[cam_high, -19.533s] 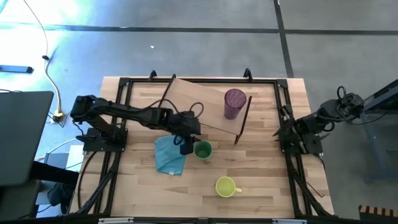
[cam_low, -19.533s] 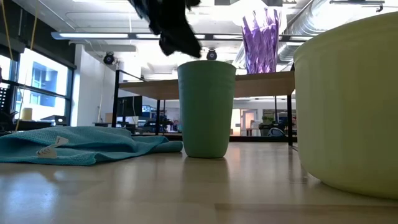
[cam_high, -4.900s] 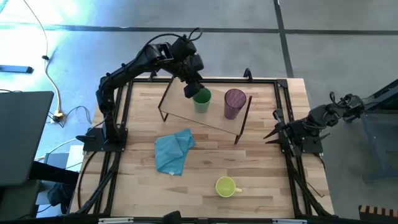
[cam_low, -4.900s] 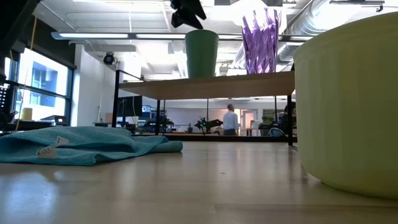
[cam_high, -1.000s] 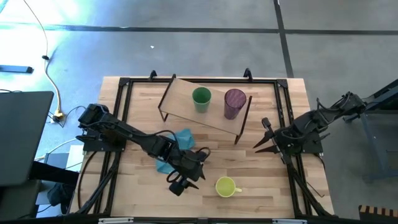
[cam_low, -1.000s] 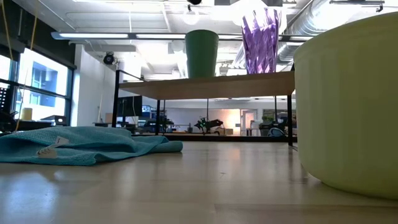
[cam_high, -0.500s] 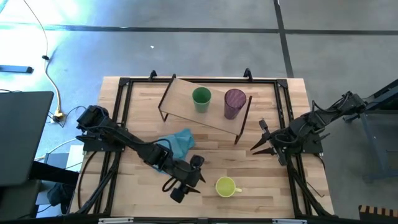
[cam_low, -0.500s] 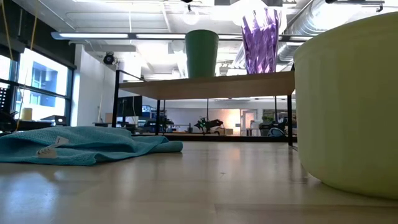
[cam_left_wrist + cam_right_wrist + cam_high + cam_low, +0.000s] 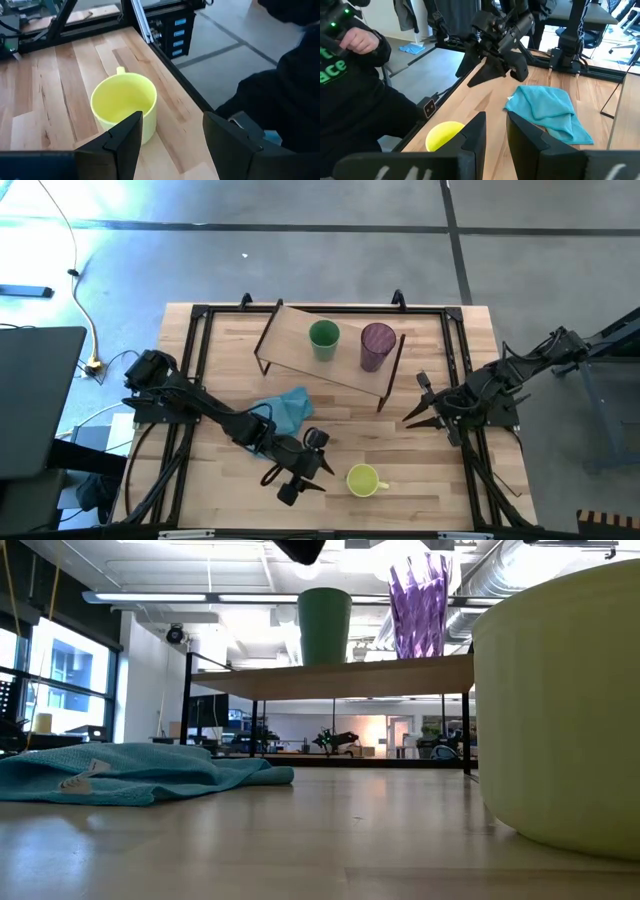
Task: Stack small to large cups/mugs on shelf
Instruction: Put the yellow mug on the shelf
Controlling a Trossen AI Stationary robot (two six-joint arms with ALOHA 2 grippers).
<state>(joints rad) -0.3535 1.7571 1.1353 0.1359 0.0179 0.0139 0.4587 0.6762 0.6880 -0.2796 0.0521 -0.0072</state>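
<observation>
The yellow mug (image 9: 363,479) stands upright on the tabletop near the front edge; it fills the right of the low view (image 9: 560,710). The green cup (image 9: 323,337) and the purple tumbler (image 9: 377,345) stand side by side on the light-wood shelf (image 9: 300,355). My left gripper (image 9: 318,473) is open, just left of the mug and pointing at it. In the left wrist view the mug (image 9: 125,107) lies ahead of the open fingers (image 9: 172,127), untouched. My right gripper (image 9: 418,406) is nearly shut and empty, right of the shelf.
A light blue cloth (image 9: 285,410) lies crumpled under the left arm, between the shelf and the mug. A person in dark clothes stands beyond the table's front edge (image 9: 355,75). Bare wood lies between the mug and the right arm.
My left gripper has moved a little toward the near edge and the yellow mug; a dark part of it now shows at the top of the low view. My right gripper has shifted slightly toward the table's left. The green cup has moved from the tabletop to the shelf; the other cups have not moved.
</observation>
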